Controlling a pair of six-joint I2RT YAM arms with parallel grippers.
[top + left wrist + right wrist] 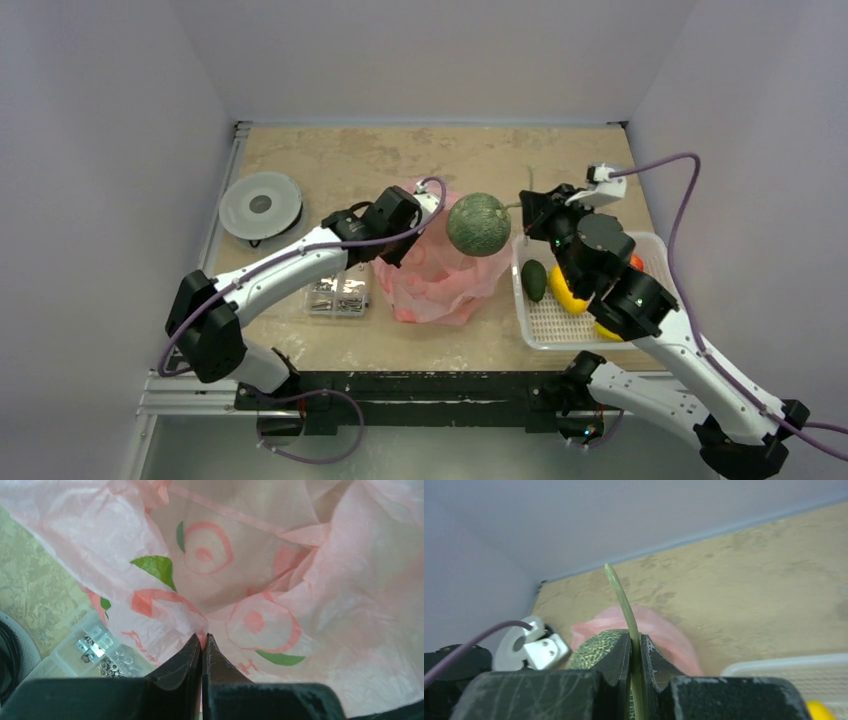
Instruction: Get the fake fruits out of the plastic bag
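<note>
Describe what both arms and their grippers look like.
Both the left arm and right arm have white links joined by bulky black joints, with a purple cable looping along each. The left gripper and right gripper have black, wedge-shaped fingers tapering to narrow tips; the right one's look scuffed.

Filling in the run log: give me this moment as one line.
left gripper: shut on plastic bag | right gripper: shut on melon stem | melon over bag
</note>
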